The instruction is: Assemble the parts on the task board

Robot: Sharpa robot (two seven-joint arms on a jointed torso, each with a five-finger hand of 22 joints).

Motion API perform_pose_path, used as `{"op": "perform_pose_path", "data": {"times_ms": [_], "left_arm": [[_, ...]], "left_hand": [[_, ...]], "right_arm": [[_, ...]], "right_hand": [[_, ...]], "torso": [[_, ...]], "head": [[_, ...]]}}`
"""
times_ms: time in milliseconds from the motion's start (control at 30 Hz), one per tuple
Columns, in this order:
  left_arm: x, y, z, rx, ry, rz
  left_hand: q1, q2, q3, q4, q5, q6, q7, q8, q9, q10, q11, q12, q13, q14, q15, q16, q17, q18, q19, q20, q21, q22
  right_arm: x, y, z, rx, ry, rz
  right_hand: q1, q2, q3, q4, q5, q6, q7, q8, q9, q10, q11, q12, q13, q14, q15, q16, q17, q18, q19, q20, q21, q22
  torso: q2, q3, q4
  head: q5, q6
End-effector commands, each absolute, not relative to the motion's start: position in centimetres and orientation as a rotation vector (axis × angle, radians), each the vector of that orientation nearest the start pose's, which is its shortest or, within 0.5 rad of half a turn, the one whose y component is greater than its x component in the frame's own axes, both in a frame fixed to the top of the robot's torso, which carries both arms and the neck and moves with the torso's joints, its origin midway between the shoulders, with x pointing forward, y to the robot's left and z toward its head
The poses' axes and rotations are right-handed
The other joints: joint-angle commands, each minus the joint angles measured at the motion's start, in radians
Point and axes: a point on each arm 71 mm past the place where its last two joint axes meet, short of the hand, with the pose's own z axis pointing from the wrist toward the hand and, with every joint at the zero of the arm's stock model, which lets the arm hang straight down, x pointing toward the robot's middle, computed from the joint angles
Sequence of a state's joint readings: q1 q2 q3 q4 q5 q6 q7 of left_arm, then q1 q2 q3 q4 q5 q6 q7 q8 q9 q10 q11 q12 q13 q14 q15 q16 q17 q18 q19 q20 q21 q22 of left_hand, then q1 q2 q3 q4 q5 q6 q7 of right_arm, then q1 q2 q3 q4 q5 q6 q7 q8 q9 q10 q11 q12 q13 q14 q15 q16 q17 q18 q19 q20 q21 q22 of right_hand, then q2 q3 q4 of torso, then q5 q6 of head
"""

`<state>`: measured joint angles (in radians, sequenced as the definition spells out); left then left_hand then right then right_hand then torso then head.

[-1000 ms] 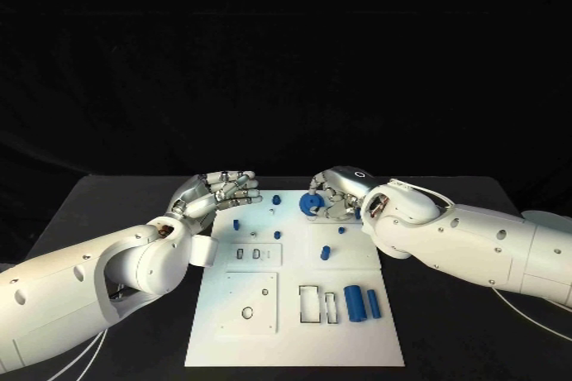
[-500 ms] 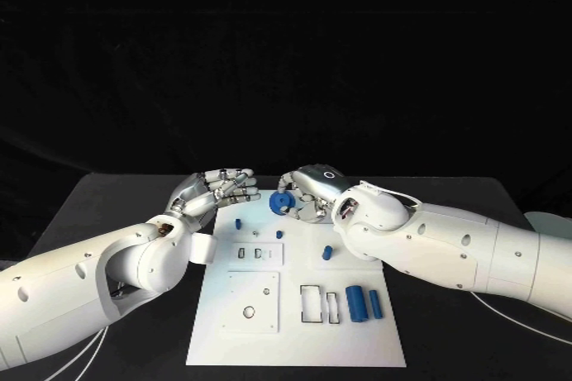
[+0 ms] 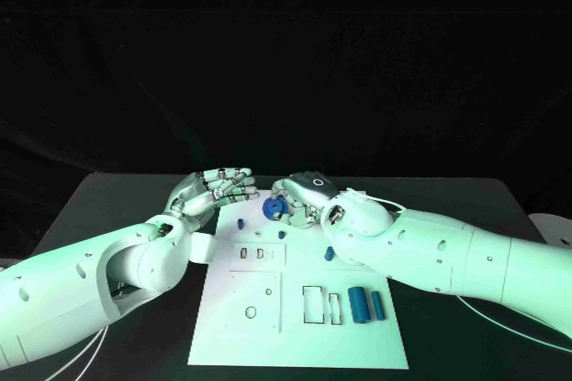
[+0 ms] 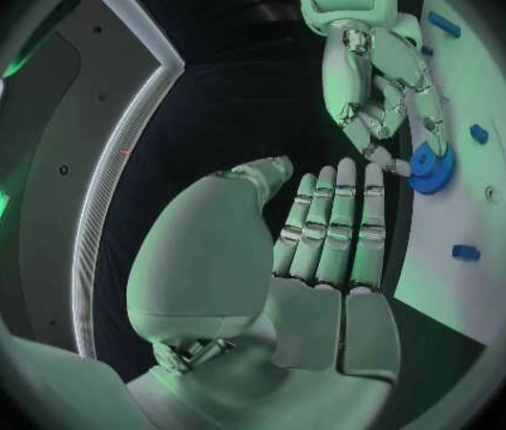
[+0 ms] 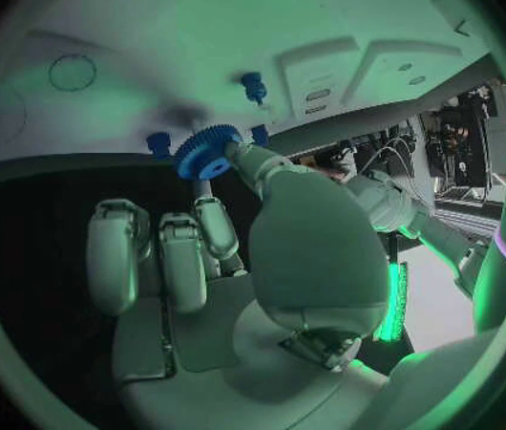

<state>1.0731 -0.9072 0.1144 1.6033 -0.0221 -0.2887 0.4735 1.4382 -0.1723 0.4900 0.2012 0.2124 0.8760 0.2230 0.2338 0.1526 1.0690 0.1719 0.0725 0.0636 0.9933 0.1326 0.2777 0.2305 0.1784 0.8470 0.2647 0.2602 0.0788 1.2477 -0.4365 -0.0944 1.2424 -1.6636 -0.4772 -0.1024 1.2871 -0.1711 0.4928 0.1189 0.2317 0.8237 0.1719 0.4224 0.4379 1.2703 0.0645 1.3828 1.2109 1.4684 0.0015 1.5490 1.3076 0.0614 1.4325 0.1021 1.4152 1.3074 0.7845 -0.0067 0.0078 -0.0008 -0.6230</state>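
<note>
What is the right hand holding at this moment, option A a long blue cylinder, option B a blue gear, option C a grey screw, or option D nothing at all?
B: the right hand pinches a blue gear with toothed rim between its fingers, above the far end of the task board; the two blue cylinders lie untouched on the board's near part.

Matt blue plastic gear (image 3: 275, 206) (toothed rim), smooth white task board (image 3: 358, 331).
</note>
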Motion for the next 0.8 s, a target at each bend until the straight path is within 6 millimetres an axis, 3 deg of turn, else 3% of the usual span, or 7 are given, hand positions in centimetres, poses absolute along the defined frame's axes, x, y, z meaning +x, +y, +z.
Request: {"op": "perform_pose_path", "data": {"times_ms": [33, 800], "left_arm": [[47.3, 22.03, -16.63, -1.098, 1.255, -1.672], [47.28, 21.99, -16.59, -1.099, 1.26, -1.674]], "left_hand": [[-0.005, -0.005, 0.007, -0.002, 0.001, -0.005, 0.019, -0.005, -0.001, 0.002, 0.008, -0.007, 0.001, -0.004, 0.003, -0.006, 0.001, 0.005, 0.005, -0.002, -0.006, -0.001], [-0.009, -0.007, 0.013, -0.006, 0.001, -0.004, 0.019, -0.006, -0.001, 0.003, 0.009, -0.007, 0.002, -0.01, 0.005, -0.012, 0.002, 0.004, 0.0, 0.0, -0.01, -0.004]], "right_arm": [[51.68, -5.96, -17.76, -0.433, 1.391, 0.673], [52.47, -5.88, -18.68, -0.418, 1.433, 0.627]], "right_hand": [[-0.002, 0.008, 0.009, 0.0, 0.0, 0.028, -0.028, 0.003, 0.012, 0.004, -0.001, -0.007, -0.003, 0.088, -0.007, 0.004, 0.201, -0.01, 0.004, 0.0, 0.002, 0.072], [-0.022, 0.0, 0.019, 0.003, -0.018, 0.01, -0.02, -0.012, 0.005, -0.012, 0.005, -0.02, -0.021, 0.087, -0.003, 0.002, 0.195, -0.008, -0.003, 0.002, -0.007, 0.064]], "torso": [[-0.001, 0.0003, -0.0013], [-0.001, 0.0009, -0.0048]], "head": [[0.005, 0.0], [0.009, 0.0]]}}
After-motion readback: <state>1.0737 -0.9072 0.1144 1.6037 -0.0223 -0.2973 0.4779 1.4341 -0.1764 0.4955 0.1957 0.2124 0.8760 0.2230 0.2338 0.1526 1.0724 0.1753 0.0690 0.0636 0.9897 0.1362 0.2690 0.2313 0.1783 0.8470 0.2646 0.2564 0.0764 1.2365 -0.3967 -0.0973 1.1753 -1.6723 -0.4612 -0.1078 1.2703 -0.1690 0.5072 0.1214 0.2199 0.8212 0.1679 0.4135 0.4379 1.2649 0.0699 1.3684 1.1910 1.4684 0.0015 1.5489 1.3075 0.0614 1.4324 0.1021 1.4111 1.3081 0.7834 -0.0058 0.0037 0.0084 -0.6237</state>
